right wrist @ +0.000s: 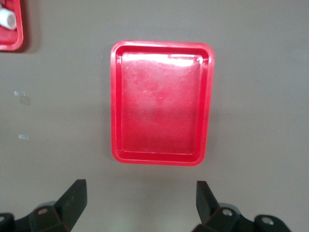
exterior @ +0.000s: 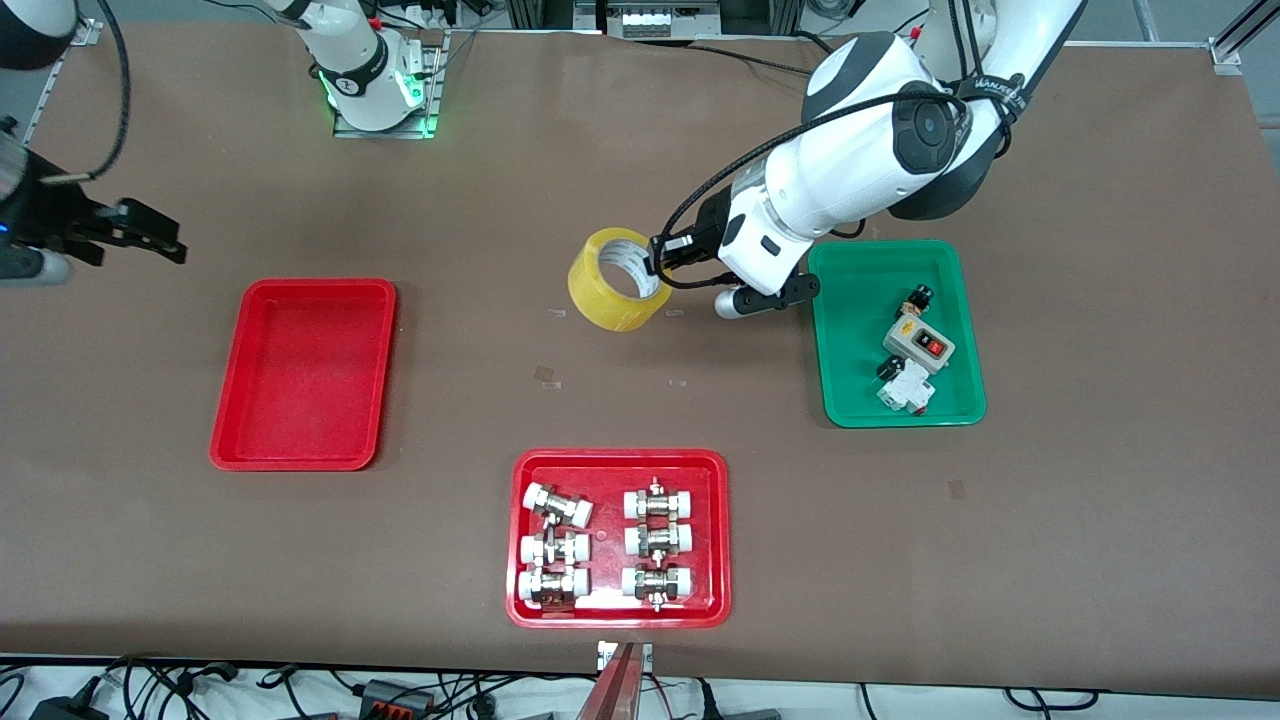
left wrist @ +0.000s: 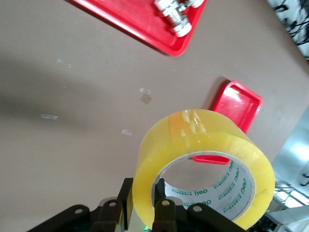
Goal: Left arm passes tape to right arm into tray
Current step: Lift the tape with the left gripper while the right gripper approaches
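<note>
Nearest the front camera sits the fittings tray (exterior: 619, 612). Farther back, the plain red tray (exterior: 232, 430) lies toward the right arm's end, with the right gripper (exterior: 130, 232) waiting spread above the table. Held up mid-table, the tape (exterior: 610, 285) is pinched through its wall by the left gripper (exterior: 668, 262), its core axis tilted, well apart from the right gripper.

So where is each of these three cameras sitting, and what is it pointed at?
Front view: high across the table, facing both arms; left gripper holds the tape, right gripper waits open above the table.
Left wrist view: on the left arm, looking past its fingers at the tape.
Right wrist view: on the right arm, looking down between open fingers at the red tray.
Shared: all three show that tray.
</note>
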`<act>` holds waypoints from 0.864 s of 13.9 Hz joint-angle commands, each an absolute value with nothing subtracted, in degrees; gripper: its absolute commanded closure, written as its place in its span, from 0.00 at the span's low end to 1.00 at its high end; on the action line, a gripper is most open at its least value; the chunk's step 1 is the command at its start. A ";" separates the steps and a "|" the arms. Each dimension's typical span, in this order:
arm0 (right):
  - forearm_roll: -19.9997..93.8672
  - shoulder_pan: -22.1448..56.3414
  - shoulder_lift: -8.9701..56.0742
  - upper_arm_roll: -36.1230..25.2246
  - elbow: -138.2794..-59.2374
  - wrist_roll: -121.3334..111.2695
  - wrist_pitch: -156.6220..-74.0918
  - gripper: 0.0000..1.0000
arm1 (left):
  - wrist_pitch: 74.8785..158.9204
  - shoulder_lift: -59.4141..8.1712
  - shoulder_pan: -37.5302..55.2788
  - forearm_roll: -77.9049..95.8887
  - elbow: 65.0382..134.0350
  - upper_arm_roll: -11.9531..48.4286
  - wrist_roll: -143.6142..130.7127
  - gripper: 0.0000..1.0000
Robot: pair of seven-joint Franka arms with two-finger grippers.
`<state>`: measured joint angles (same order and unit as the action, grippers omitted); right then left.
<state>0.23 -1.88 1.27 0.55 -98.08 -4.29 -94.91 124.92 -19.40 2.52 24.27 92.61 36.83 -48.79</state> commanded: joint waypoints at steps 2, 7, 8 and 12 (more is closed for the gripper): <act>1.05 -0.36 6.32 0.62 -97.21 -6.58 -92.65 0.00 | 126.91 -20.30 3.08 26.28 90.62 37.18 -49.22 0.97; 16.49 2.72 8.87 0.62 -97.21 -8.70 -92.46 0.00 | 127.18 -20.30 3.25 26.19 90.70 37.18 -49.13 0.97; 21.13 3.86 9.22 0.62 -97.21 -9.22 -92.63 0.00 | 127.18 -20.22 3.34 26.10 90.70 37.18 -49.13 0.97; 37.67 9.21 10.71 0.62 -94.14 -9.32 -94.30 0.00 | 127.18 -20.21 3.43 25.84 90.70 37.18 -49.13 0.96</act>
<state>31.99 7.07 9.30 1.00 -97.14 -8.15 -94.26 126.88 -19.43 3.14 24.89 92.46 36.90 -48.95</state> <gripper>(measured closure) 0.000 0.784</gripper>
